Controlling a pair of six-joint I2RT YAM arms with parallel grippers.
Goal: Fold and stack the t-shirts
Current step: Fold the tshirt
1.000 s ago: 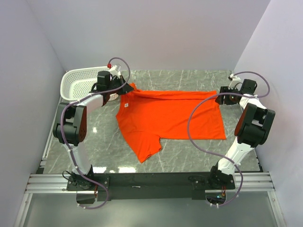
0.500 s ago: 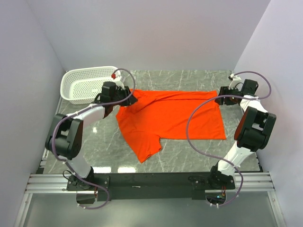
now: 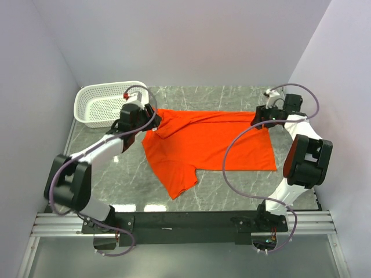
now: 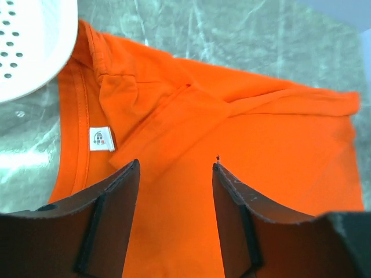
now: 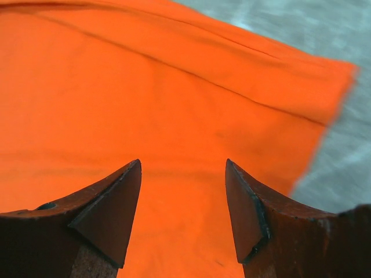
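Left gripper (image 4: 175,167) was over the collar end of the t-shirt (image 3: 208,145), fingers apart, nothing between them. No cloth was pinched, only orange fabric lying below the gap. The white neck label (image 4: 99,139) sat just ahead of its left finger and slightly outboard. A folded-over flap of cloth ran ahead from between the fingertips and off to the right. The white basket (image 4: 29,46) was ahead-left of that gripper, just beside the collar edge; couldn't tell if it touched.

Right gripper (image 5: 182,164) was over the opposite far corner of the shirt, fingers also apart, gripping nothing. Flat cloth filled the view under and ahead of it. The shirt's edge and bare marble table (image 5: 342,150) were off to the right of its right finger.

From the top view, the shirt lay spread on the table between the two grippers. Its far edge was doubled over in a strip, and one sleeve stuck out toward the arm bases on the left gripper's side.
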